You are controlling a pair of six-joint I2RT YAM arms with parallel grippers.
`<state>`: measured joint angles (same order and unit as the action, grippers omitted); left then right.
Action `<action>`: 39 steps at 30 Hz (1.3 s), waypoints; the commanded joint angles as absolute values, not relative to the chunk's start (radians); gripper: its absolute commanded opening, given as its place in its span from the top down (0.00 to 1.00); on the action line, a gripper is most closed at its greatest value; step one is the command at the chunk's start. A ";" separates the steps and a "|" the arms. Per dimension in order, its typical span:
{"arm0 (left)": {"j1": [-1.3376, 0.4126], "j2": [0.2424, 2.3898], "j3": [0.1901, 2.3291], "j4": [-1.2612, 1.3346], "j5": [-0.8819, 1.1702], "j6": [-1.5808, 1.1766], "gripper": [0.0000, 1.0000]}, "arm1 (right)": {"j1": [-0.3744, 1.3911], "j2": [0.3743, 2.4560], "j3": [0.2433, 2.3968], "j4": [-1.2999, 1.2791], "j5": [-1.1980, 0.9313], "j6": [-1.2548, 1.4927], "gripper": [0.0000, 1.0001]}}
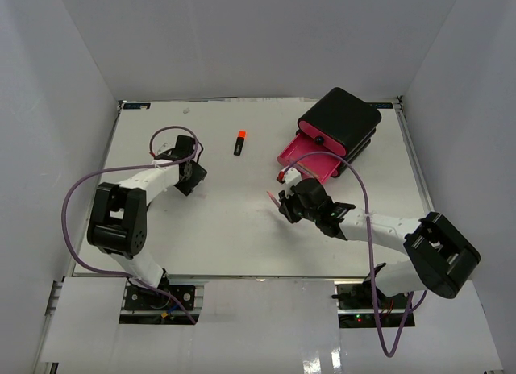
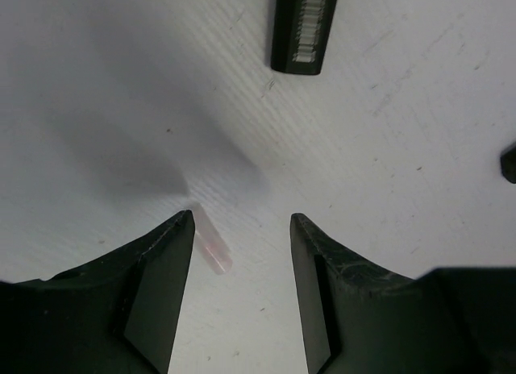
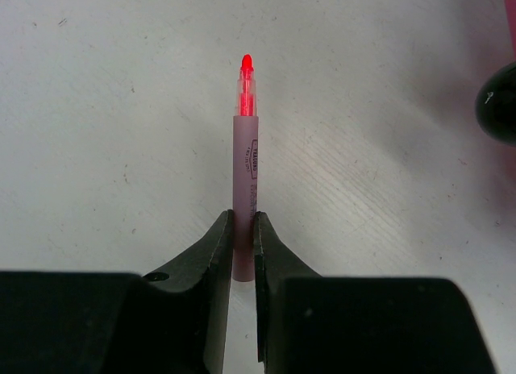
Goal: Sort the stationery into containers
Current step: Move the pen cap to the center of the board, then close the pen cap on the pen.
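Observation:
My right gripper [image 1: 286, 203] is shut on a thin pink pen [image 3: 245, 164] with a red tip, and holds it just in front of the open pink drawer [image 1: 309, 158] of the black drawer box [image 1: 343, 120]. The pen also shows in the top view [image 1: 273, 198]. My left gripper [image 1: 191, 169] is open over the table at the left. In the left wrist view a pale pink thin item [image 2: 212, 247] lies by the left finger [image 2: 165, 269], between the open jaws [image 2: 242, 221]. A black highlighter with an orange cap [image 1: 240, 143] lies at the back middle.
A black drawer knob [image 3: 498, 104] is at the right edge of the right wrist view. The small red and white part at the open drawer's front corner belongs to my right arm. A black stubby item [image 2: 304, 27] lies ahead of the left gripper. White walls enclose the table [image 1: 242, 237].

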<state>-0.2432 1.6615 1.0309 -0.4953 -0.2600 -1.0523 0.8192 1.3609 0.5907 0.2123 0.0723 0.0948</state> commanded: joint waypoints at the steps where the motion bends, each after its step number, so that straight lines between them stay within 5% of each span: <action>1: -0.261 1.652 1.089 -0.646 -0.261 -1.114 0.38 | 0.816 1.368 0.603 0.239 0.081 0.081 0.92; 39: -0.258 1.804 1.183 -0.801 -0.284 -1.183 0.59 | 0.818 1.324 0.588 0.233 0.101 0.080 0.92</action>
